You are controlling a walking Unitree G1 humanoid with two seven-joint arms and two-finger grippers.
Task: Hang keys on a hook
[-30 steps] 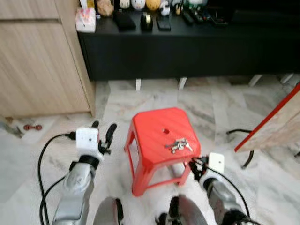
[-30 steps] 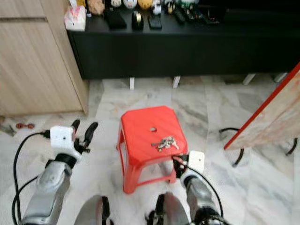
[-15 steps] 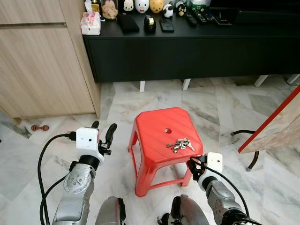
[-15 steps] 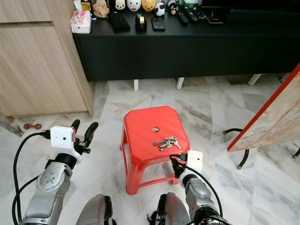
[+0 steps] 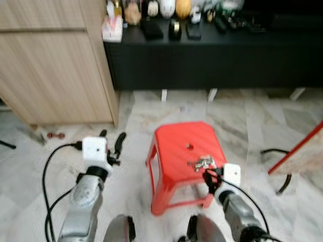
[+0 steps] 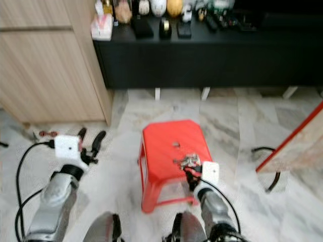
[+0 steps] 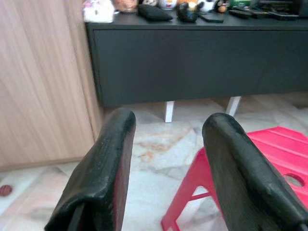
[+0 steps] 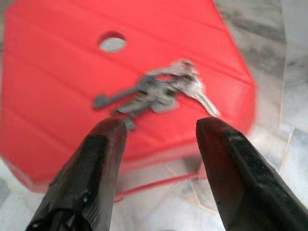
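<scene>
One red plastic stool [image 5: 186, 151] stands on the pale marble floor [image 5: 136, 116], its smooth moulded seat squarish with cut corners and a single round hole [image 8: 112, 42] near the middle. On that seat lies one bunch of keys [image 8: 156, 91], dull grey metal, the blades splayed out from the ring; I cannot count them through the blur. The right hand [image 8: 161, 137] hangs just short of the bunch at the stool's near edge, its two thick black fingers spread apart with the keys lying beyond the gap, not touching them. The left hand [image 7: 166, 159] is held up beside the stool on its other side, well apart from the keys, its two matte black fingers also parted with nothing between them. Behind the stool runs a long, low black table [image 5: 212, 55] on short white legs, its top crowded with small figurines and dark flat objects, and a light wood-grain cabinet [image 5: 50, 65] stands next to it.
</scene>
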